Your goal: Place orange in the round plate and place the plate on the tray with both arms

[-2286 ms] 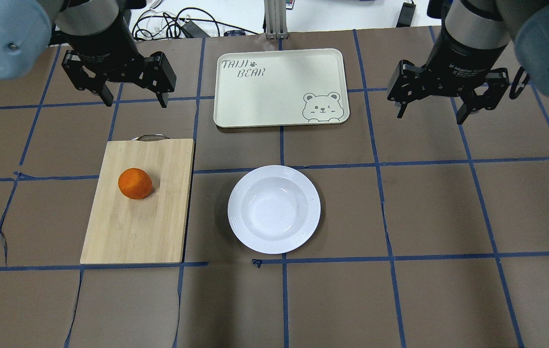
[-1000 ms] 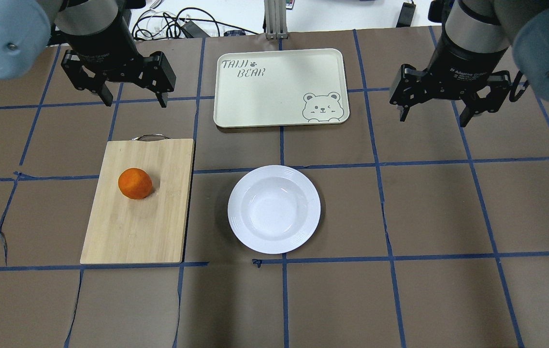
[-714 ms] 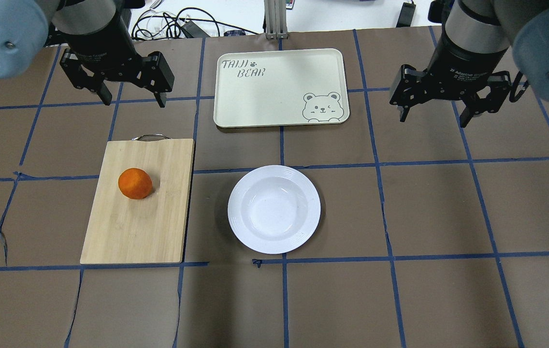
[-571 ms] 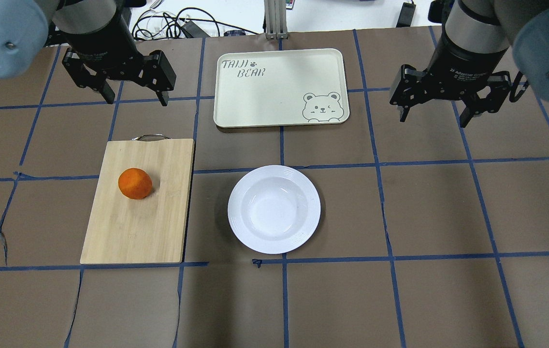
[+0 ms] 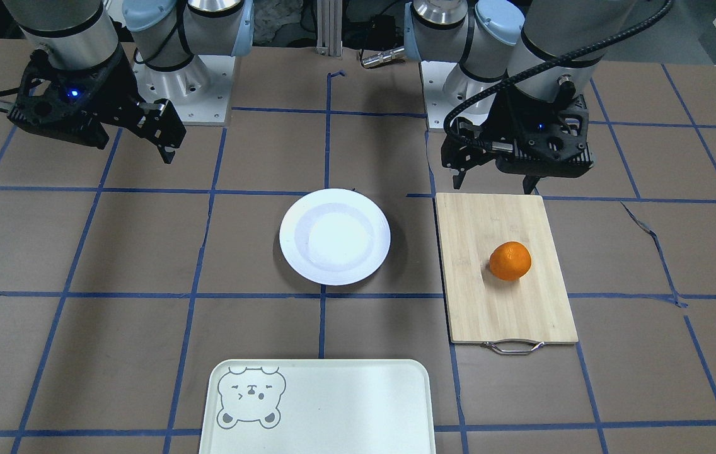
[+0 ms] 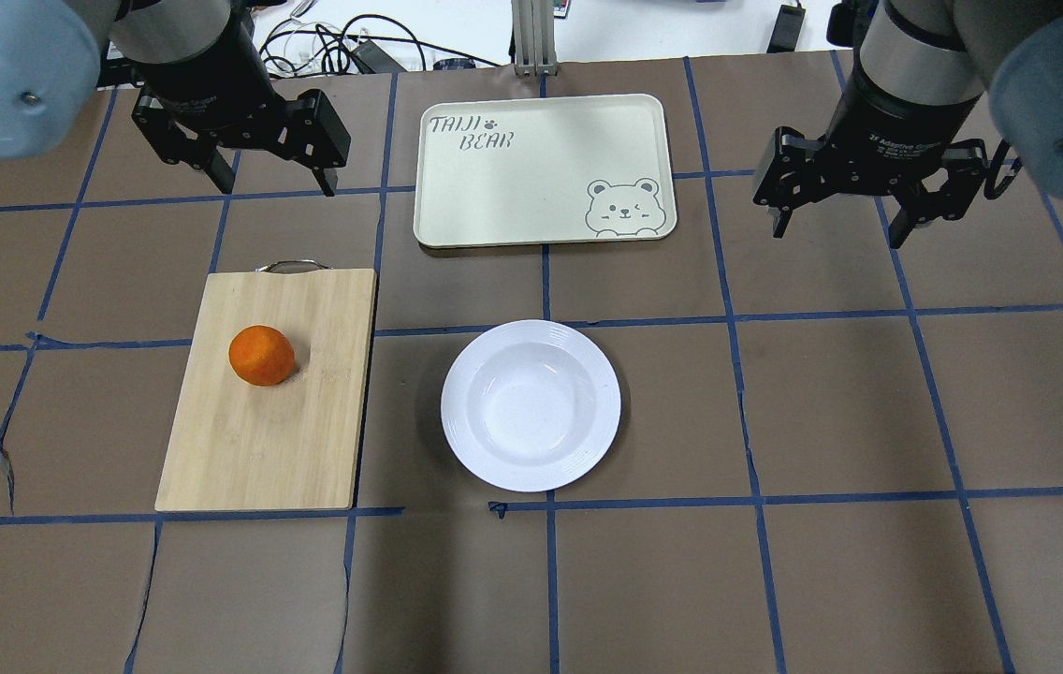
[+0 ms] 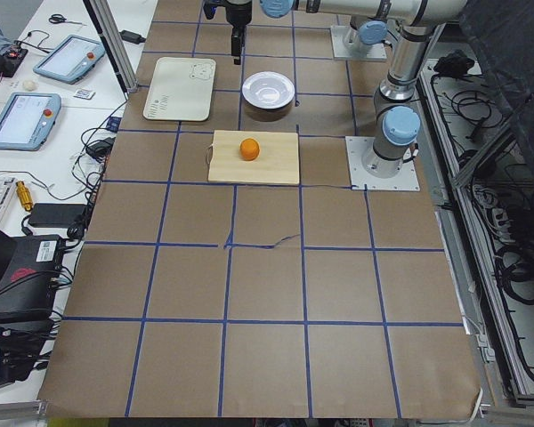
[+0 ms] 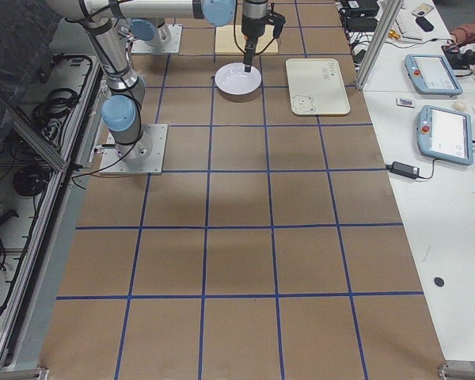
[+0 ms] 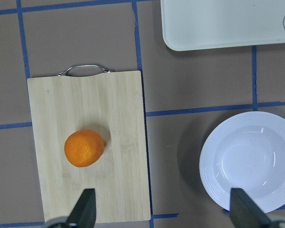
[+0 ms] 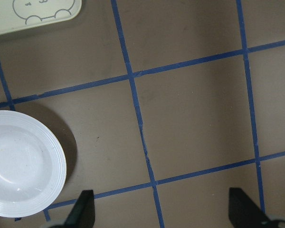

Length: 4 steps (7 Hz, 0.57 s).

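Note:
The orange lies on a bamboo cutting board. To its right on the table, the white round plate holds nothing. The cream tray with its bear drawing lies beyond the plate. My left gripper hangs open above the board, holding nothing. At the right, level with the tray, my right gripper is open too, apart from the plate.
The board's metal handle points toward the tray. Blue tape lines grid the brown table cover. Cables lie past the table's far edge. In the side views, tablets sit on a white bench beside the table.
My left gripper has shifted slightly to the right and toward the far edge. The right gripper, orange, plate and tray have stayed put.

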Tool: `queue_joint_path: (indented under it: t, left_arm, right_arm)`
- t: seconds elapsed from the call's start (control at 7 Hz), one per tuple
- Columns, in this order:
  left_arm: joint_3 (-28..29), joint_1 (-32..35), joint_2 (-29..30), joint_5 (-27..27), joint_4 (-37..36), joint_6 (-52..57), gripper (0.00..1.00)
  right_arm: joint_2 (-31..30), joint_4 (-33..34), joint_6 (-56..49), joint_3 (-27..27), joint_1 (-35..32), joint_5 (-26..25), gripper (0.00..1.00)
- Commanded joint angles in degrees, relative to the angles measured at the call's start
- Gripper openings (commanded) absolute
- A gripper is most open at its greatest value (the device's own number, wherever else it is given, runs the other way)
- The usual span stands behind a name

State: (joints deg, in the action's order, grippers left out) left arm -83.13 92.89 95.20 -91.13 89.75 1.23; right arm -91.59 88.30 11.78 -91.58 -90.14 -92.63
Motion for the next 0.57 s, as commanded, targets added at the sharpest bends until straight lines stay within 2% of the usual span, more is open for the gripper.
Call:
queue_joint_path:
  t: [0.0, 0.43]
  left_arm:
    - [-0.01, 0.01, 0.24, 0.16, -0.02, -0.18, 1.00]
    - [-0.63, -0.34, 2.34, -0.28, -0.02, 0.08, 1.00]
  right_arm:
    - [0.01, 0.03, 0.00, 0.00, -0.03, 0.08, 1.00]
    - [0.01, 0.12, 0.00, 0.00, 0.14, -0.01, 1.00]
